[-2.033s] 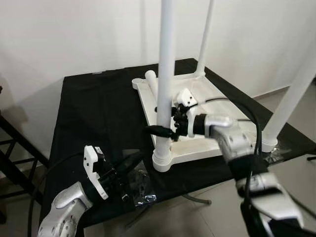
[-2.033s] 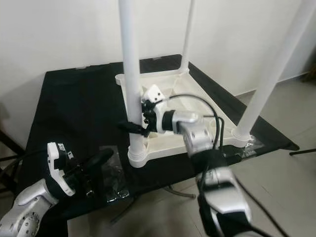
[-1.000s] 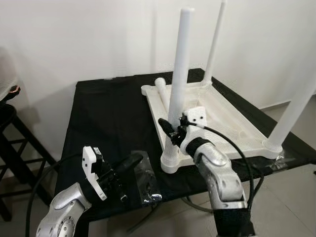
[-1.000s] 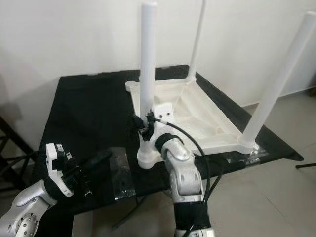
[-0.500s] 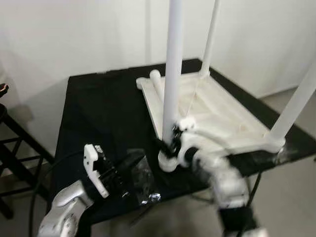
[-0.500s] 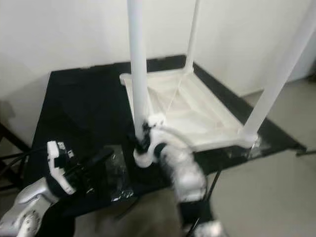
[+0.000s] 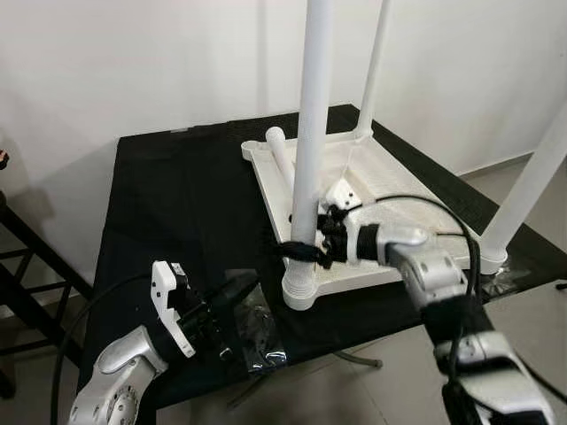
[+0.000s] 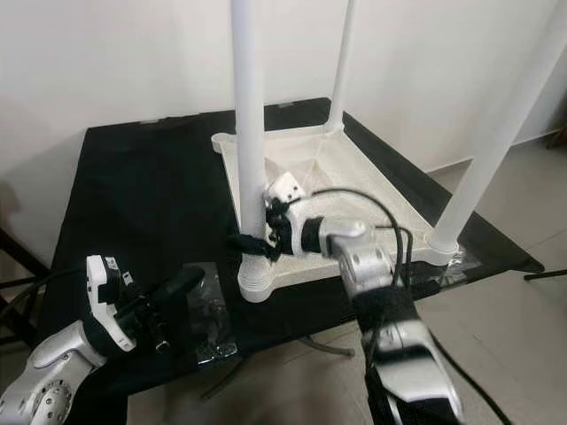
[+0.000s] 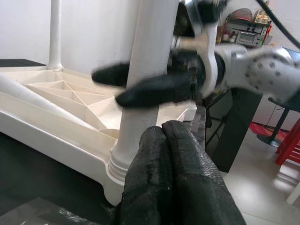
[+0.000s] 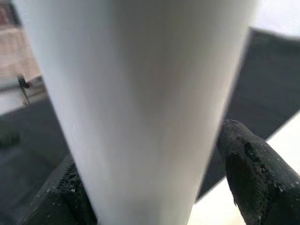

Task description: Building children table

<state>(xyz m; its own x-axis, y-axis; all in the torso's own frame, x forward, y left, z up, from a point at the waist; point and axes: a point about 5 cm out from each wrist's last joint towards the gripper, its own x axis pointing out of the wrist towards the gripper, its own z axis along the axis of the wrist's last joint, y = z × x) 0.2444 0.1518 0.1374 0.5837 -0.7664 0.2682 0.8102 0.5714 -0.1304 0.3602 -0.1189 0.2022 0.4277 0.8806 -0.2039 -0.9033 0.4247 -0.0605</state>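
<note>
Your right gripper (image 7: 299, 251) is open around the near table leg (image 7: 312, 133), low in the middle of the frame, and the picture is sharp again, but the gripper is still moving. The leg stands straight in the upside-down table top (image 7: 416, 208), so it looks seated. Your left gripper (image 7: 237, 288), lower left, has its fingers pressed together, holding nothing.

The tabletop (image 7: 390, 199) lay upside down on the desk (image 7: 177, 204), three legs standing on its corners. A loose leg (image 7: 282, 158) lay along its left rim. A bag (image 7: 257, 332) lay on the desk left of the near leg (image 7: 312, 133), by the front edge.
</note>
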